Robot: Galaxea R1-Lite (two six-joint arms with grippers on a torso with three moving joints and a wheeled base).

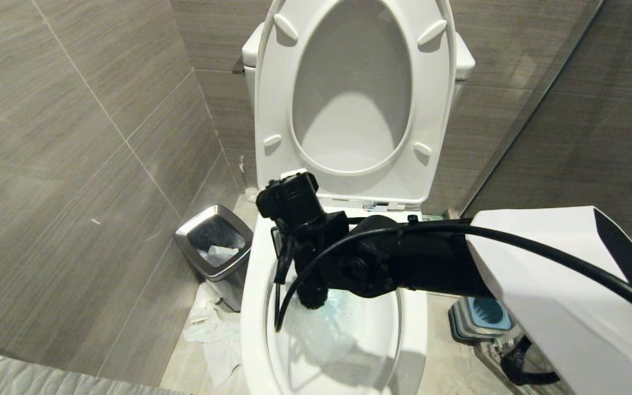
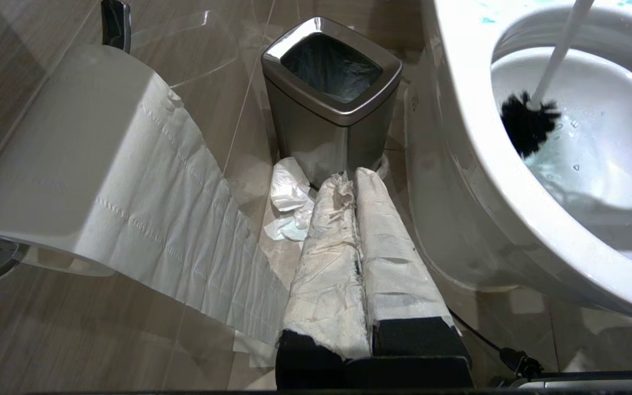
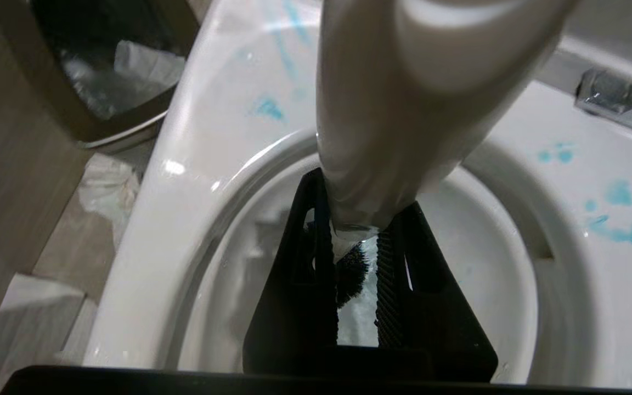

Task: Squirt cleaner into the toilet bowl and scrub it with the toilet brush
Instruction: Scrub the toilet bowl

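Right gripper [image 3: 357,247] scrubs the toilet bowl [image 1: 253,307] with the toilet brush [image 2: 527,129].

Head view: the right arm reaches over the bowl's left rim, beside the steel bin [image 1: 214,247]. Left wrist view: the left gripper [image 2: 355,186], jaws pressed together, hangs near the floor; the bristle head touches the bowl's inner wall at the waterline. Right wrist view: jaws clamp the white handle; cleaner [image 3: 623,233] smears the rim.

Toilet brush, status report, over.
Right gripper shut on toilet brush, bristles inside toilet bowl. Cleaner smeared on rim. Left gripper shut, parked beside bowl. Nothing blocking.
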